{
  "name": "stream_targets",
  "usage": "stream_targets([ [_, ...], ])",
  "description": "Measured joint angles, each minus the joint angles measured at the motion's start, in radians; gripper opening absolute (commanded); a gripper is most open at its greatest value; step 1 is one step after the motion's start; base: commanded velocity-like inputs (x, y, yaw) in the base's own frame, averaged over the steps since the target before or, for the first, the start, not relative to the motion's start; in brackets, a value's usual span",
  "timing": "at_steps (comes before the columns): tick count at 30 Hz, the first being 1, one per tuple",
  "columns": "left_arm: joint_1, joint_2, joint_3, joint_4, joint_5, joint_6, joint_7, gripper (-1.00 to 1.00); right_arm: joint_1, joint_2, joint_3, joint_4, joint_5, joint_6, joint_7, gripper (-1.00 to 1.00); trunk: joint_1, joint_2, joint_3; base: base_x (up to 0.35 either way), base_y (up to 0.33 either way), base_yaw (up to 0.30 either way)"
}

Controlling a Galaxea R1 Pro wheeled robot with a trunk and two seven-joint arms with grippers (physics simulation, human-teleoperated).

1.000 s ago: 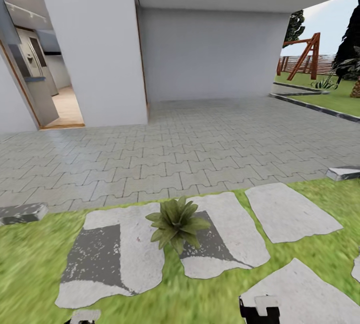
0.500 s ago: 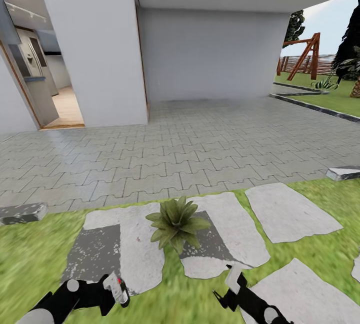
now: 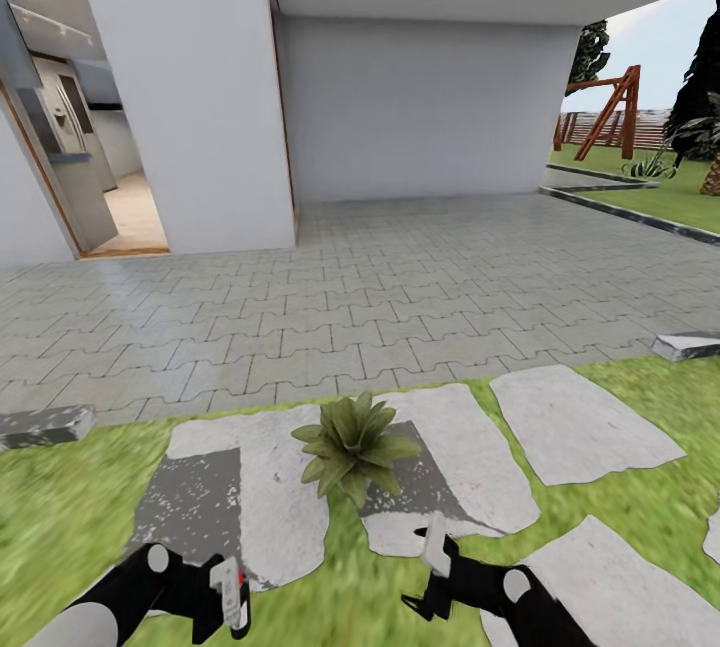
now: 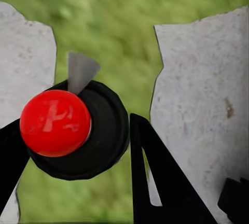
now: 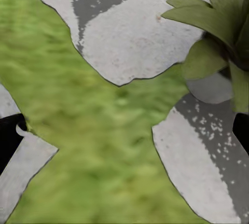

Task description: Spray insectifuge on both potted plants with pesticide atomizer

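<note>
– While the left arm reaches low over the lawn, what does its claw have?

– The left gripper pinches the pesticide atomizer. From the wrist camera you look down on the bottle's top: a glossy red knob sits on a round black cap, with a small grey wedge poking out from the rim. One black finger presses against the cap's edge and the other flanks the far side.

– Where is that relative to the plant?

– The atomizer hangs above grass, at the near edge of a pale stepping stone. The potted plant, a low rosette of pointed green leaves, stands farther ahead, between two stones with dark grey patches. Bottle and plant are apart, nothing touching.

– And the right side?

– The right gripper is spread wide and holds nothing. Its wrist camera shows its dark fingertips at opposite edges of the picture, with grass and stone between them. The rosette shows in a corner of that view, with a bit of its grey pot under the leaves. In the head view this claw hovers just short of the stone on the plant's right.

– What lies beyond?

– Grey interlocking pavers run up to a white house wall, with an open doorway at the left. Far right, past a kerb, there is more lawn, a wooden swing frame and a slatted fence. A spiky clump grows near it, too small to tell more.
</note>
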Motion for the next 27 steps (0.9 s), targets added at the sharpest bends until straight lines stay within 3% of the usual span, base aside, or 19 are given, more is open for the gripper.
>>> stream_targets([
  [2,0.000,-0.007,0.002,0.000,-0.025,0.002,0.000,-1.00,0.000,0.007,0.057,0.002,-0.001,0.000,-0.001,-1.00,0.000,0.000,0.000,0.000,0.000,0.000],
  [5,-0.001,-0.020,0.004,0.000,-0.040,0.002,0.001,-1.00,0.000,0.016,0.092,0.004,-0.003,0.000,-0.001,-1.00,0.000,0.000,0.000,0.000,0.000,0.000],
  [9,-0.001,-0.049,0.003,-0.002,-0.046,0.001,0.001,-1.00,0.000,0.051,0.101,0.002,-0.003,0.000,0.000,-1.00,0.000,0.000,0.000,0.000,0.000,0.000],
  [16,-0.003,-0.096,-0.023,-0.009,-0.066,0.003,0.004,-1.00,-0.011,0.075,0.102,-0.002,-0.003,0.001,0.001,-1.00,0.000,0.000,0.000,0.000,0.000,0.000],
  [23,-0.003,-0.109,-0.034,-0.035,-0.067,0.003,0.007,-1.00,-0.021,0.104,0.102,-0.003,-0.003,0.000,0.040,-1.00,0.000,0.000,0.000,0.000,0.000,0.000],
  [27,-0.003,-0.114,-0.044,-0.035,-0.066,0.001,0.008,-1.00,-0.023,0.106,0.102,-0.003,-0.003,0.000,0.044,-1.00,0.000,0.000,0.000,0.000,0.000,0.000],
])
